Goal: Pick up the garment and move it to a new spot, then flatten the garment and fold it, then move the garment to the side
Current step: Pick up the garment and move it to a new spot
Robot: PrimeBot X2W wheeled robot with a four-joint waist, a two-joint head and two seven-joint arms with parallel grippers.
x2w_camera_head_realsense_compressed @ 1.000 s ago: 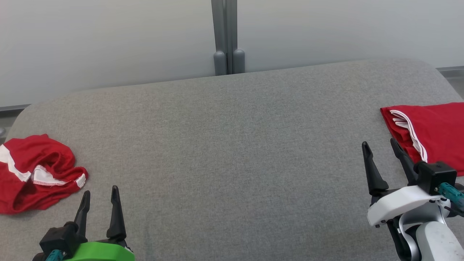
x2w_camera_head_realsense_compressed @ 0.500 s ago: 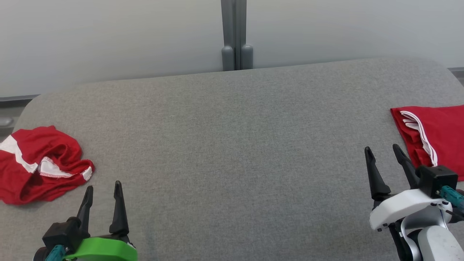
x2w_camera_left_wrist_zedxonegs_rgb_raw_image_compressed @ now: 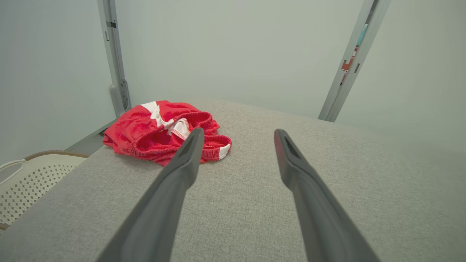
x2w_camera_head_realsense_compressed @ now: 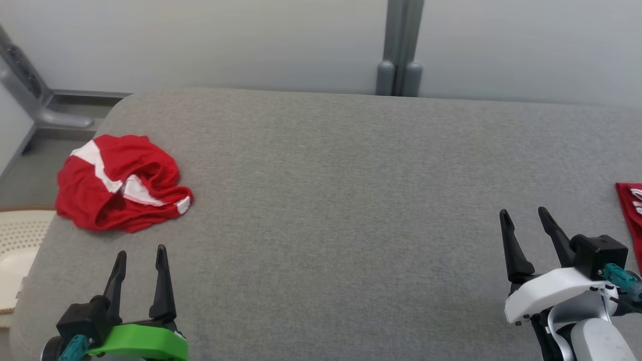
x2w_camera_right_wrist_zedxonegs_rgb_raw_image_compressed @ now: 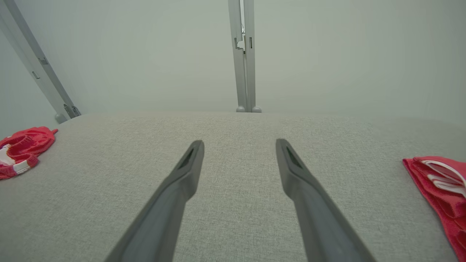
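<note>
A crumpled red garment [x2w_camera_head_realsense_compressed: 120, 183] with white trim lies near the far left corner of the grey padded table [x2w_camera_head_realsense_compressed: 341, 200]. The left wrist view has the garment [x2w_camera_left_wrist_zedxonegs_rgb_raw_image_compressed: 164, 133] just beyond my left fingertips, slightly left. In the right wrist view the garment [x2w_camera_right_wrist_zedxonegs_rgb_raw_image_compressed: 20, 149] sits at the far left edge. My left gripper [x2w_camera_head_realsense_compressed: 140, 255] hovers open at the lower left, a short way nearer than the garment, nothing between its fingers. My right gripper [x2w_camera_head_realsense_compressed: 524, 218] stands open and empty at the lower right, over bare table.
A folded red garment [x2w_camera_head_realsense_compressed: 632, 203] with white stripes lies at the table's right edge, also visible as folded red cloth [x2w_camera_right_wrist_zedxonegs_rgb_raw_image_compressed: 442, 185] in the right wrist view. A cream perforated basket [x2w_camera_head_realsense_compressed: 17, 250] sits off the table's left side. Grey posts [x2w_camera_head_realsense_compressed: 398, 47] rise behind the table.
The head camera has swung left, so the whole scene shifts right: the crumpled garment is now further into view and the folded one is nearly out. Both grippers stay open.
</note>
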